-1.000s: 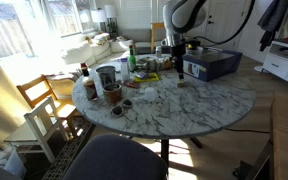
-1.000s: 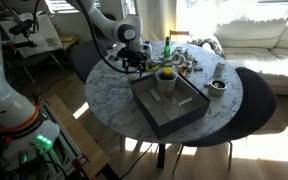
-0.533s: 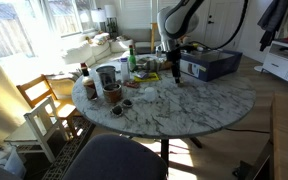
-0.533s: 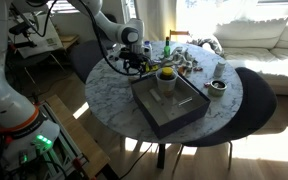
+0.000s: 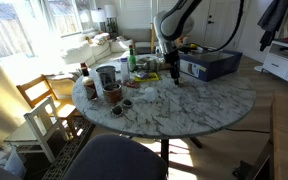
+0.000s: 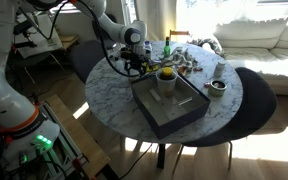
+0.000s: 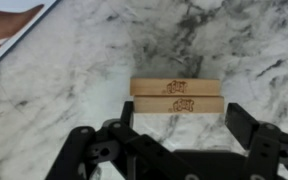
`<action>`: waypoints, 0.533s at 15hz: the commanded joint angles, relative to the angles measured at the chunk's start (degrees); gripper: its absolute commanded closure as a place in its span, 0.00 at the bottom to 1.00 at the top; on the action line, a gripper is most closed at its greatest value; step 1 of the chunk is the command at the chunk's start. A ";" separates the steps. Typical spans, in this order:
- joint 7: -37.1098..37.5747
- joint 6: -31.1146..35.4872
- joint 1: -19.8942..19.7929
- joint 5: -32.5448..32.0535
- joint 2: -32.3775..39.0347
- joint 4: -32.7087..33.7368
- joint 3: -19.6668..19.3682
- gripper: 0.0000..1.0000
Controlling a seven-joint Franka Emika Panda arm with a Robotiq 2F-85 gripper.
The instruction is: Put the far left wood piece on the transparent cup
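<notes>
Hovering low over the marble worktop (image 7: pixel 74 70), the pincer (image 7: pixel 181 120) is spread wide and grips nothing, with one dark finger out to each side in the wrist view. A pair of wood pieces (image 7: pixel 177 95) lies flat on the stone directly ahead of it, centred in the gap between the fingers. The two pieces are pressed together along their long sides, printed faces up. They sit side by side, but which of them counts as the far left one cannot be told from this angle. Their long axis runs straight across the wrist view, from one finger toward the other, so it lines up with the direction the fingers close rather than crossing it. Judging from that, a straight descent would catch the pieces by their short ends, and a grip across the narrow width would call for a turn of the wrist first. In both exterior views the arm reaches down near the middle of the worktop (image 5: pixel 184 105), and the pieces are too small to make out there. A pale cup (image 5: pixel 106 76), possibly the transparent one, stands well apart among the clutter at the worktop's edge.
</notes>
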 commanded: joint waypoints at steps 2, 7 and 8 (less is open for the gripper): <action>1.85 -3.55 0.57 -0.84 2.48 3.66 -0.05 0.41; 5.81 -4.61 2.61 -3.27 0.87 3.32 -1.18 0.41; 7.17 -4.08 3.17 -4.11 -0.02 2.81 -1.42 0.41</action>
